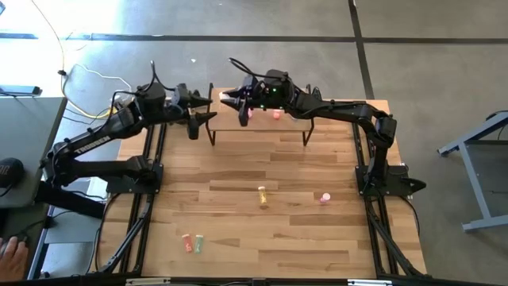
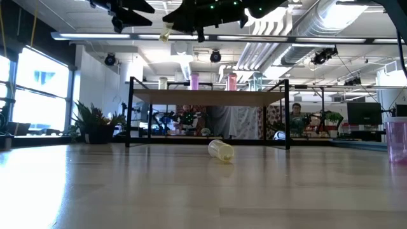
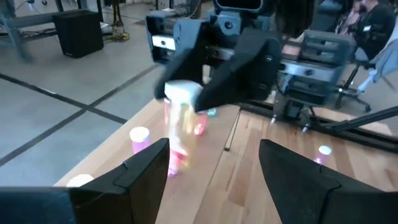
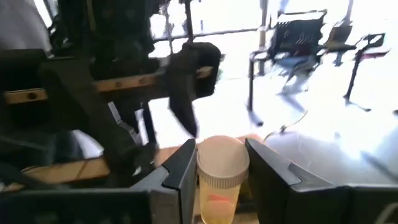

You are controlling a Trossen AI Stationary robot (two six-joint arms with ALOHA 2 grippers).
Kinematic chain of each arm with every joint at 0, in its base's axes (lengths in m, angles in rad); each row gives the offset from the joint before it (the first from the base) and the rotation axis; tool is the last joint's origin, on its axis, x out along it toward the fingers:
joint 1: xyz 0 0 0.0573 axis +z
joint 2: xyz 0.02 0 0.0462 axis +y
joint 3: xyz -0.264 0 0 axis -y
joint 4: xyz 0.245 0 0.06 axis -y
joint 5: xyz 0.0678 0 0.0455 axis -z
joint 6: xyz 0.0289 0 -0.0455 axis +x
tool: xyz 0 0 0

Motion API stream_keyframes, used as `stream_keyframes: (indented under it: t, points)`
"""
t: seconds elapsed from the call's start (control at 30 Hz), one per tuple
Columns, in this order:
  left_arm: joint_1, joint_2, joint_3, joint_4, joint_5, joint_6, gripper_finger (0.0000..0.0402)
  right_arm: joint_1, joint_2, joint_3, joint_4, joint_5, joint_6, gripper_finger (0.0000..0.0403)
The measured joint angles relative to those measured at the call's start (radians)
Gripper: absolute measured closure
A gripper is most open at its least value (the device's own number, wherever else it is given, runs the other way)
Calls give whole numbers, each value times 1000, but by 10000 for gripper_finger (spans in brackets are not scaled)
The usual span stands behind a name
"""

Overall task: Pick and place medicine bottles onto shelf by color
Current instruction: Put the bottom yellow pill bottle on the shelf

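Note:
My right gripper (image 1: 231, 98) reaches over the left end of the shelf (image 1: 295, 125) and is shut on a yellow-orange bottle (image 4: 219, 186) with a pale cap. The same bottle (image 3: 181, 122) shows in the left wrist view. My left gripper (image 1: 203, 116) hovers open just left of the shelf, facing the right gripper and touching nothing. Two pink bottles (image 1: 251, 114) (image 1: 276, 114) stand on the shelf top. A yellow bottle (image 2: 220, 150) lies on its side on the table in front of the shelf. My right gripper pinches the yellow-orange bottle between its two fingers (image 4: 180, 171), on the upper body just under the pale cap (image 4: 222, 155). The fingers come roughly level from the table's right. The bottle is lifted clear above the shelf's left end, cap up, with its body hanging below.
A pink bottle (image 1: 325, 197) stands on the table toward the right. Two more bottles (image 1: 188, 242) (image 1: 198, 244) lie near the front left. The shelf's black legs (image 2: 130, 111) stand at the table's far side. A person's hand (image 1: 9, 253) shows off the table's left.

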Motion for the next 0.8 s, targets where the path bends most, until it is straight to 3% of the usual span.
stream_keyframes:
  t: [0.27,0.8]
  points:
    - [0,-94,0,-57,3,-56,163,0,10,0,48,86,-127,298]
    - [0,-132,0,-98,-48,-55,163,9,146,0,-14,67,-184,298]
